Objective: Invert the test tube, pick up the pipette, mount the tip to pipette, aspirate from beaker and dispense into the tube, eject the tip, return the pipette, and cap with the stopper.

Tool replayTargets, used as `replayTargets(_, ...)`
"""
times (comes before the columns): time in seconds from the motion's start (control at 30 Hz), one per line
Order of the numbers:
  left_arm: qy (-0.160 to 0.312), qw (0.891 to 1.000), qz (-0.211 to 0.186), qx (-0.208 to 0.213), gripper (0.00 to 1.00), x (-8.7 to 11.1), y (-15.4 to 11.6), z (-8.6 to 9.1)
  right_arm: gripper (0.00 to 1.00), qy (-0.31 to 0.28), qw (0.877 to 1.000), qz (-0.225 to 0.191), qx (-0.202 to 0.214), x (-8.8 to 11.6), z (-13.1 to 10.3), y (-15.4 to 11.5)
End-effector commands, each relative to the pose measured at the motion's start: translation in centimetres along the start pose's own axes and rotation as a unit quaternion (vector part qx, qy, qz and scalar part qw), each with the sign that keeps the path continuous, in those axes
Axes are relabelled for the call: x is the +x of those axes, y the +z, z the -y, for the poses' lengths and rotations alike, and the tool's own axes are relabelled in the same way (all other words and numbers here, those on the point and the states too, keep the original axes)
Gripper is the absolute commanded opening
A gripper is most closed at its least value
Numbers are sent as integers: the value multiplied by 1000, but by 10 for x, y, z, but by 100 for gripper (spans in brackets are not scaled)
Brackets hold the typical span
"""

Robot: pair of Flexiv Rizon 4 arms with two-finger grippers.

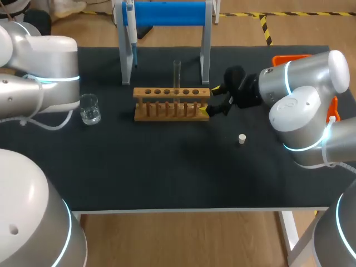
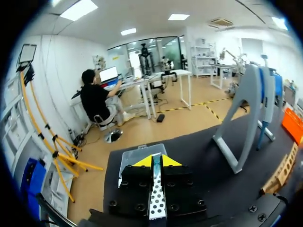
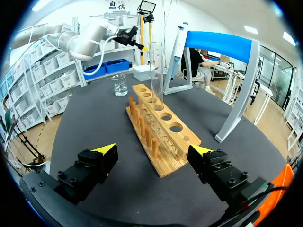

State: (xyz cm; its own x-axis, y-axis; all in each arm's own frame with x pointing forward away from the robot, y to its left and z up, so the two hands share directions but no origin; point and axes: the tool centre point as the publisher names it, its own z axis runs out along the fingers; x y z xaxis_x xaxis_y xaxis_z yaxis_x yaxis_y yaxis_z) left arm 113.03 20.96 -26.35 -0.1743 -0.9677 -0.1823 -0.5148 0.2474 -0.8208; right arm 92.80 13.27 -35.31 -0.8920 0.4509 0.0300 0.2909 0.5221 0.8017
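Note:
A clear test tube [image 1: 177,75] stands upright in the wooden rack [image 1: 172,103] at mid-table. My right gripper [image 1: 216,100] is open at the rack's right end; in the right wrist view its fingers straddle the rack's near end [image 3: 161,142], with the tube [image 3: 156,75] further along. The pipette [image 1: 131,33] hangs on the blue-topped stand [image 1: 167,14] behind the rack. A glass beaker [image 1: 89,108] sits left of the rack, and a small white stopper [image 1: 242,138] lies to its right front. My left gripper [image 2: 156,161] is closed on something thin, off at the table's left.
An orange tray [image 1: 292,58] sits at the back right edge. Just ahead of the left gripper's tips stands a translucent box [image 2: 137,158], which shows white [image 3: 142,72] in the right wrist view. My left arm [image 1: 44,83] hangs over the table's left edge near the beaker.

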Motion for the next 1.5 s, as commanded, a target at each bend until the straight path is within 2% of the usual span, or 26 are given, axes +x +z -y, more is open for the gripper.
replayTargets(0.03, 34, 996, -81, 4, 0, -2, -48, 11, 100, 0, 1000, -1, -1, 0, 1, -1)
replayTargets(0.07, 60, 993, -102, 9, 0, 3, -59, 15, 100, 0, 1000, -1, -1, 0, 1, -1)
replayTargets(0.1, 66, 990, -123, 11, 0, 7, -67, 17, 100, 0, 1000, -1, -1, 0, 1, -1)
replayTargets(0.17, 113, 979, -167, 17, 0, 17, -84, 19, 100, 0, 1000, -1, -1, 0, 1, -1)
replayTargets(0.23, 135, 969, -206, 21, 0, 25, -101, 20, 100, 0, 1000, -1, -1, 0, 1, -1)
replayTargets(1.0, 135, 969, -206, 21, 0, 25, -101, 20, 100, 0, 1000, -1, -1, 0, 1, -1)
replayTargets(1.2, 168, 951, -256, 27, 0, 54, -138, 26, 100, 0, 1000, -1, -1, 0, 1, -1)
replayTargets(1.3, 191, 940, -283, 10, 0, 74, -161, 24, 100, 0, 1000, -1, -1, 0, 1, -1)
replayTargets(1.37, 189, 936, -297, 7, 0, 88, -175, 22, 100, 0, 1000, -1, -1, 0, 1, -1)
replayTargets(1.5, 203, 920, -334, 0, 0, 120, -203, 16, 100, 0, 1000, -1, -1, 0, 1, -1)
